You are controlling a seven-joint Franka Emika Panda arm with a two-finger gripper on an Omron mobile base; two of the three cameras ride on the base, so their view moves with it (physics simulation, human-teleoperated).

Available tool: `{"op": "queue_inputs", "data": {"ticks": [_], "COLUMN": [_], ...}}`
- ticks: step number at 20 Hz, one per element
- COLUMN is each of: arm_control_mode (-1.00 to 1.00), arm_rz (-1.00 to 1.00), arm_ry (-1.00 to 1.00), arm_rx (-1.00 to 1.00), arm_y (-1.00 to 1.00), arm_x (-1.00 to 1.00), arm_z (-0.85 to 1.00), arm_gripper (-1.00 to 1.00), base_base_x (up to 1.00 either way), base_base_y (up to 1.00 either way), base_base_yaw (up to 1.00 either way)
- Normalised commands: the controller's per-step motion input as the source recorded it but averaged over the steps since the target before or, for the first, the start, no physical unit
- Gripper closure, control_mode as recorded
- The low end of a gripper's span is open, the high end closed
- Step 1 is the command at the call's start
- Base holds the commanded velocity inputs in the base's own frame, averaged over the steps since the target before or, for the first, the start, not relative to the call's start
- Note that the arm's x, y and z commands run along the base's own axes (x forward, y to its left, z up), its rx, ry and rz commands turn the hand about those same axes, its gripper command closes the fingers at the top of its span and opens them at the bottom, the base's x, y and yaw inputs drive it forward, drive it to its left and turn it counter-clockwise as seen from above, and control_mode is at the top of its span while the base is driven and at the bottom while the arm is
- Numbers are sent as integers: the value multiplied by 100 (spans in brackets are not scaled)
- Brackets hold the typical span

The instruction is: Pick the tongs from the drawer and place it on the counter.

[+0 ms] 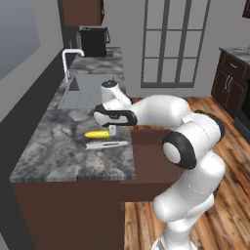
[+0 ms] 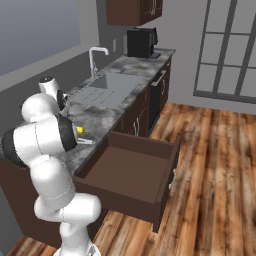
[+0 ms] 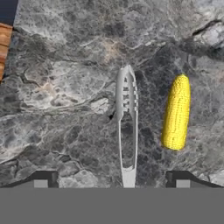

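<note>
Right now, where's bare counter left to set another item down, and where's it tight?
Bare stone: the near end of the counter, in front of the tongs, and the strip between the corn cob and the sink. Tight: tongs and corn lie side by side, apart, under the open gripper. The open drawer floor is bare.

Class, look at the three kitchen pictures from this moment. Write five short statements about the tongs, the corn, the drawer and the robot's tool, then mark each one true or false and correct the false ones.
1. The tongs lie on the counter. True.
2. The drawer is pushed shut. False: it stands pulled open, and its floor is bare.
3. The corn lies beside the tongs on the stone. True.
4. The tool is clamped on the corn. False: its fingertips stand wide apart, one on either side of the tongs, gripping nothing.
5. The corn rests in the sink. False: it is on the counter, apart from the sink.
</note>
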Motion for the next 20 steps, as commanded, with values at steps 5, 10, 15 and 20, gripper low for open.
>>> {"op": "queue_inputs", "data": {"ticks": [5,10,15,20], "arm_control_mode": [-100,-100,-100,-100], "arm_rz": [0,0,0,1], "arm_ry": [-53,-50,-30,-13], "arm_rx": [26,22,11,0], "arm_y": [-27,-41,-76,-70], "arm_x": [-100,-100,-100,-98], "arm_z": [33,25,48,38], "arm_gripper": [-100,-100,-100,-100], "base_base_x": [0,0,0,0], "base_base_y": [0,0,0,0], "base_base_yaw": [0,0,0,0]}}
